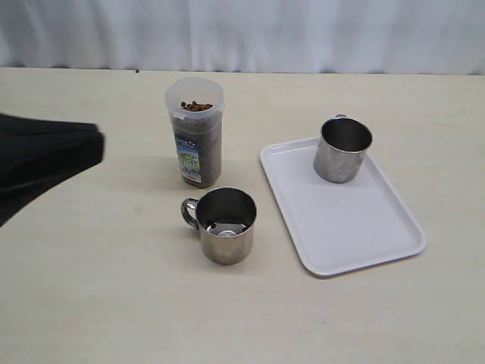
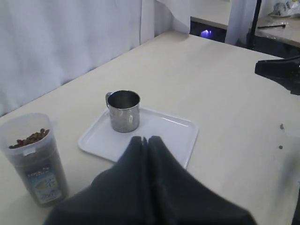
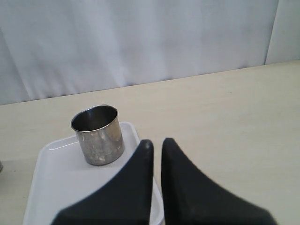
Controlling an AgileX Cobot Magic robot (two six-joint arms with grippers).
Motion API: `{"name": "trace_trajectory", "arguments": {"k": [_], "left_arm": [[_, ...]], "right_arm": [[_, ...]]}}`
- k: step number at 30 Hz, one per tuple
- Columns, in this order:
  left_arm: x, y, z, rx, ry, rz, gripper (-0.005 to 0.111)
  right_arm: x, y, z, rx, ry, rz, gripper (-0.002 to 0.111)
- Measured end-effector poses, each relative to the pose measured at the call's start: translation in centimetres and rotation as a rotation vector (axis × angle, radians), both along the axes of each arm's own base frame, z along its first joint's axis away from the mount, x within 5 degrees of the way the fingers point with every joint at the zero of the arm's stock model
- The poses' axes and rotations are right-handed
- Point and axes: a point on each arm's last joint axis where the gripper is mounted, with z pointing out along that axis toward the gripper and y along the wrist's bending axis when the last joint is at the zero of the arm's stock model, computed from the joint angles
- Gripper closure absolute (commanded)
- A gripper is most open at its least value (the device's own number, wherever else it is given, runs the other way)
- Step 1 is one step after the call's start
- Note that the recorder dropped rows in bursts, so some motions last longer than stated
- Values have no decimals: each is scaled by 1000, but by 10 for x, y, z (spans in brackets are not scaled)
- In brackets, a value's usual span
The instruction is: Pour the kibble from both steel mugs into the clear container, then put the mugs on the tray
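The clear container point(image 1: 195, 133) stands at the middle back of the table, with kibble point(image 1: 196, 105) showing near its top. One steel mug point(image 1: 225, 225) stands upright on the table just in front of it, handle to the left, its bare bottom showing. The other steel mug point(image 1: 342, 149) stands upright on the far end of the white tray point(image 1: 356, 220). My left gripper point(image 1: 97, 144) hangs shut and empty at the left, apart from everything. In the right wrist view my right gripper point(image 3: 157, 142) is shut on nothing, above the tray's edge point(image 3: 56, 173), near the mug point(image 3: 98, 135).
A white curtain point(image 1: 303, 34) closes off the back of the table. In the left wrist view a dark arm part point(image 2: 279, 70) juts in over the far side, and a loose pellet point(image 2: 281, 126) lies on the tabletop there.
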Motion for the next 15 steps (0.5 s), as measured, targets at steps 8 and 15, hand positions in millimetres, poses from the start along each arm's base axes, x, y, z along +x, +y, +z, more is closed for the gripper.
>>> {"name": "trace_trajectory", "arguments": {"k": [8,15], "left_arm": [[-27,50,12,-114,-58,33,107],[-43,78,21,-244,-115,61,107]], "right_arm": [[0,0,0,0,0,0,103],[0,0,0,0,0,0,103]]}}
